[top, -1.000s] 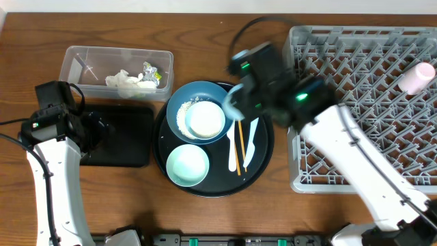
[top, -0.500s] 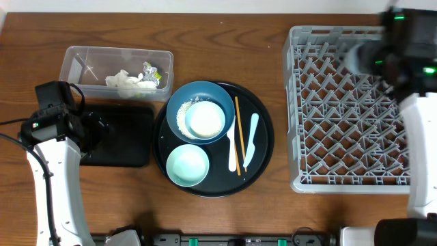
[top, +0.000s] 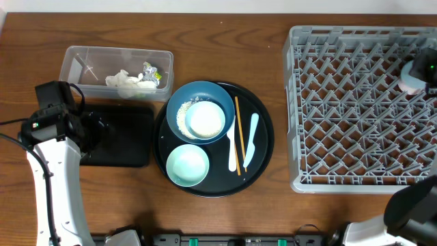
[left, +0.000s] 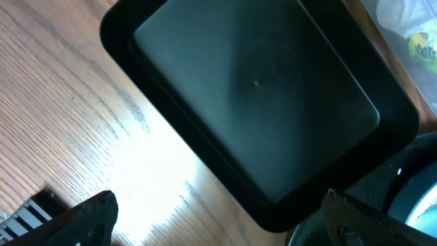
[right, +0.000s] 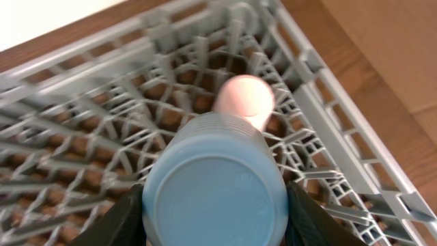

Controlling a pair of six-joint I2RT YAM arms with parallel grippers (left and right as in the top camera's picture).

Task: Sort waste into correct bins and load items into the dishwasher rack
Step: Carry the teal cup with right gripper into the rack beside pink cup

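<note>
R arm swung from over round tray to far-right edge of rack. R gripper w/ light-blue cup now over rack floor, just by pink cup.

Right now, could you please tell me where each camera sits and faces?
Overhead: above the table, facing down on black tray, dishwasher rack; left arm, right arm show.
Left wrist: on its arm, facing down at the tray; open left hand shows.
Right wrist: likewise, facing into the rack; right hand grips light-blue cup.
Shared: tray, overhead and left wrist.
</note>
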